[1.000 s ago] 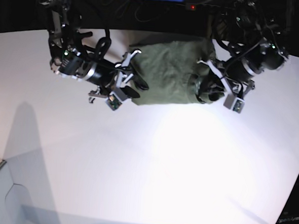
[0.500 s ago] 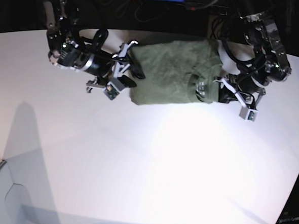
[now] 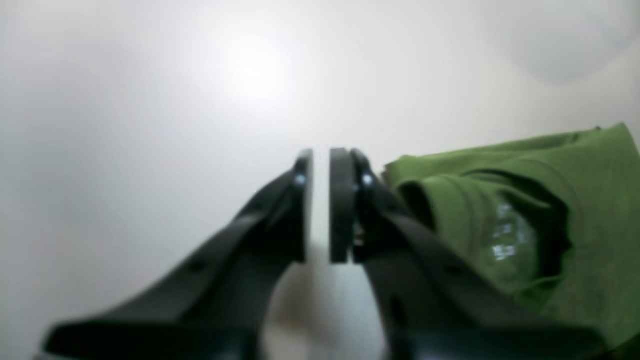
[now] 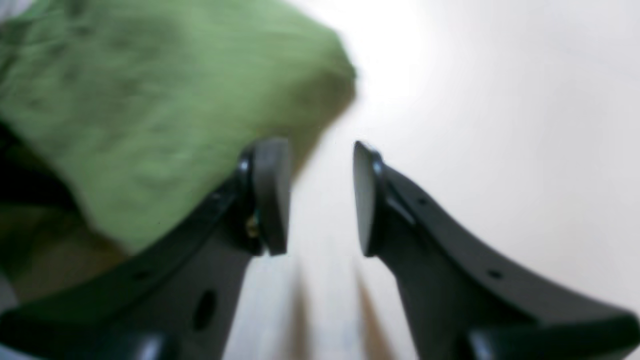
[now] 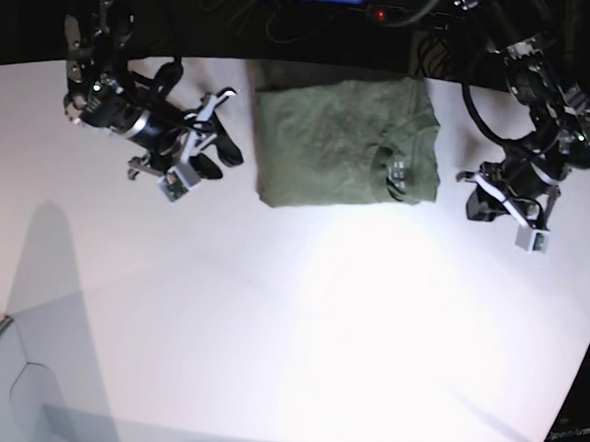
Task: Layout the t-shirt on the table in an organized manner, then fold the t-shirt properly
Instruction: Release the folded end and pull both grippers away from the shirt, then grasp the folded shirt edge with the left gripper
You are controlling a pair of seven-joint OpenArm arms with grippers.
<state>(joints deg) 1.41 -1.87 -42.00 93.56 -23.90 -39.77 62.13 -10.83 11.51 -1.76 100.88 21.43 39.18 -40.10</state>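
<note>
Your t-shirt (image 5: pixel 345 134) lies folded into a compact, roughly rectangular bundle on the white bench (image 5: pixel 298 331), close to the bench's far edge and about midway along it, with most of the bench surface toward the near edge bare around it. The neck opening with its small printed label (image 5: pixel 398 173) faces up near the bundle's corner on the left arm's side; in the left wrist view you can see the collar (image 3: pixel 505 235) gaping a little, with pale lettering inside it. Your left pincer (image 3: pixel 320 205) sits just beside that end of the shirt, apart from the cloth, its two dark pads (image 3: pixel 341 205) parted by only a thin slit through which the white bench shows; nothing is between them. Your right pincer (image 4: pixel 320 197) is off the opposite end of the bundle, with its jaws clearly apart and only bare bench showing in the gap; it grips nothing. In the right wrist view the green cloth fills the upper left, its corner reaching behind one pad (image 4: pixel 272 195), though the blur keeps you from telling whether that pad touches the fabric. In the base view both pincers stand clear of the shirt, one on each side.
</note>
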